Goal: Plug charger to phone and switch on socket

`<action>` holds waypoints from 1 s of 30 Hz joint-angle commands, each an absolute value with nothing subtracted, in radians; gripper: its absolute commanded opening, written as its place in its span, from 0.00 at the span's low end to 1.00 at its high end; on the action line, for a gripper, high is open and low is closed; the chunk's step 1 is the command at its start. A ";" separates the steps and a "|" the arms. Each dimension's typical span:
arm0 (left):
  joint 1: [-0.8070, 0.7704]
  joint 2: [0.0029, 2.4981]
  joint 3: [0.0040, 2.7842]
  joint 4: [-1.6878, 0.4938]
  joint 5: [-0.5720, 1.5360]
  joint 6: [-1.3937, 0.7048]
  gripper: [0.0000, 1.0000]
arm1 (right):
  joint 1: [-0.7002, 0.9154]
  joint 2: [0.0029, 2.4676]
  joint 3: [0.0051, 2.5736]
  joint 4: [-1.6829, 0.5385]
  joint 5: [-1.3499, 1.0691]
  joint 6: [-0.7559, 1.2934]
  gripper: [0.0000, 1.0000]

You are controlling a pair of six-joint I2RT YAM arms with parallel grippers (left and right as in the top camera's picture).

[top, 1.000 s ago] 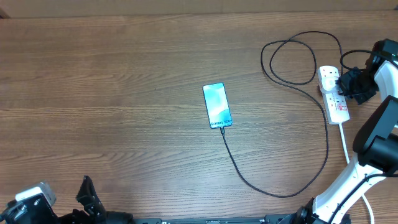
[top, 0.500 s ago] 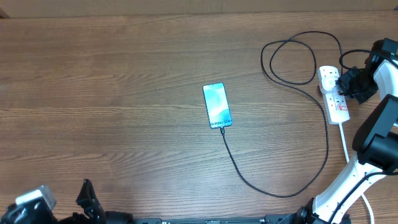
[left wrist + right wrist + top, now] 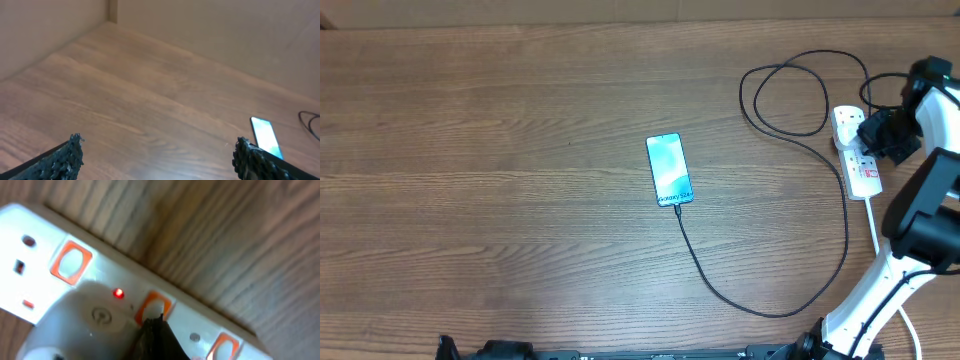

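Plainly, everything turned on the far-right corner of the counter (image 3: 500, 150), where the socket (image 3: 857, 152) lay with its long axis running near to far, slightly slanted. The right fingers (image 3: 156, 332) hung directly over it and seemed pressed together into one dark tip, pinching nothing. In the right wrist view that tip sat at the near edge of an orange switch (image 3: 154, 307), touching it or just short of it; which, I could not tell. A small red lamp (image 3: 118, 293) glowed just left of that switch, so the outlet was probably live already.

The phone (image 3: 669, 169) lay mid-counter, screen up, its long axis also near to far. The charger (image 3: 847, 220) ran from its near end, swept right and looped back to the socket, so the plugging looked done.

The left fingers (image 3: 62, 160) were spread wide and empty at the near-left edge, well apart from everything. The right arm was by far the nearer, and any further press would go straight down.
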State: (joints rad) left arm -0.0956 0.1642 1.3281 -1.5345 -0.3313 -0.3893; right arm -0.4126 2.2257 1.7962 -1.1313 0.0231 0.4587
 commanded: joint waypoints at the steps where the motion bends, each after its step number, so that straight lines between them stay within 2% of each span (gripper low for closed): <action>1: -0.088 0.138 1.328 -1.574 -0.343 -0.397 1.00 | -0.377 2.244 1.870 -1.180 0.022 0.471 0.04; 10: -0.088 0.071 1.328 -1.643 -0.343 -0.397 0.99 | -0.377 2.076 1.915 -1.282 0.089 0.502 0.04; 18: -0.077 0.005 1.338 -1.647 -0.344 -0.400 0.99 | -0.377 1.731 1.916 -1.288 0.057 0.558 0.04; 22: -0.066 0.005 1.337 -1.646 -0.343 -0.400 1.00 | -0.377 1.504 1.920 -1.215 -0.035 0.558 0.04; 30: -0.021 0.005 1.337 -1.648 -0.343 -0.400 1.00 | -0.377 1.103 1.920 -0.927 -0.176 0.605 0.04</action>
State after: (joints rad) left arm -0.0452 0.0132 1.3346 -1.6505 -0.3336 -0.3897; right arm -0.3779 1.1908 1.9060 -0.9634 -0.1169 0.5659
